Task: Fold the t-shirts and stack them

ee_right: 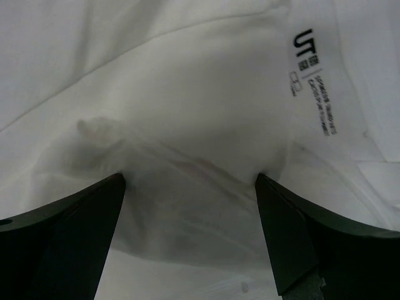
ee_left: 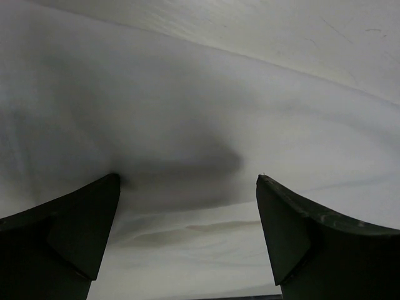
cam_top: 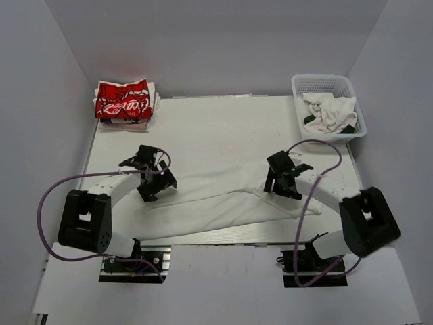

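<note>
white t-shirt (cam_top: 216,203) lies in a long folded strip across near side of table (cam_top: 223,128). red t-shirt (cam_top: 123,100) folded on pile, far-left corner. left gripper (cam_top: 154,186) & right gripper (cam_top: 283,188): jaws wide, gripping nothing, over strip's ends. basket (cam_top: 325,81) far right.

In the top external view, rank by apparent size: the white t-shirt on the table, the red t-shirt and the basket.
1. white t-shirt, clearly largest.
2. basket.
3. red t-shirt, folded, a little smaller than the basket; both sit equally far back, so distance does not skew it.
</note>
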`<state>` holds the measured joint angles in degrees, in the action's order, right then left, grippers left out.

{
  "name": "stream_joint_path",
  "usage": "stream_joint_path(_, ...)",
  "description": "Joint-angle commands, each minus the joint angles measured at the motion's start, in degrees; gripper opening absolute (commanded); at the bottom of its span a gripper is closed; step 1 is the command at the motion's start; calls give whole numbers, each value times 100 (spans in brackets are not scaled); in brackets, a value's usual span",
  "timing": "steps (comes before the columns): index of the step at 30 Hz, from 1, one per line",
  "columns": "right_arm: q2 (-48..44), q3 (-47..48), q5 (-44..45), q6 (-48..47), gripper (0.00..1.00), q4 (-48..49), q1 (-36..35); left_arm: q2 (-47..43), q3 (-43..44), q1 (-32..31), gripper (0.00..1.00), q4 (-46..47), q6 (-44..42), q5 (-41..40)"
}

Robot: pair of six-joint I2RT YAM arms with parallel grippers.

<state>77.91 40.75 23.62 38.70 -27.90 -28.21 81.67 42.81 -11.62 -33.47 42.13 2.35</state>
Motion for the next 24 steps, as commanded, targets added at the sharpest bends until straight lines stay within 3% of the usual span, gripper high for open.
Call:
stream_joint_path(1,873,703,-251,-82,91,382,34,7,-246,-182,100,-492,-126,-357)
stream_joint_path(3,1741,960,-226,-169,91,460,17,112,-316,-271,100,-694,-126,-410)
stream_joint_path(8,3536,2839,-181,-608,91,233,61,577,-474,-841,100,-1336,269,-271)
stream_joint_path(9,3764,3799,-269,-992,91,224,87,648,-475,-929,100,-1433,269,-70)
stream_joint_path(11,4661,4473,-523,-1267,91,224,87,701,-475,-1253,100,-1688,269,116)
stream_joint_path(12,4898,5608,-594,-1668,91,154,96,701,-475,-1368,100,-1758,339,273)
stream_joint_path(14,5996,6476,-1240,-2118,91,-223,105,588,-397,-1658,100,-2031,409,485)
stream_joint_path(15,6521,7690,-1446,-2591,91,-433,105,404,-335,-1755,100,-2032,358,999)
stream_joint_path(17,7208,8724,-1736,-3006,91,-916,105,79,-168,-2149,100,-2362,296,1434)
stream_joint_path(19,7195,8793,-1755,-3567,91,-867,114,-334,269,-2336,100,-2864,480,1129)
stream_joint_path(20,6742,8574,-1851,-3693,91,-222,105,-719,420,-2389,100,-3075,480,805)
stream_joint_path(22,6265,7464,-1869,-3843,91,344,131,-994,736,-2503,100,-3096,402,671)
stream_joint_path(24,5307,6975,-2177,-3835,91,1338,122,-882,974,-2556,100,-2981,349,276)
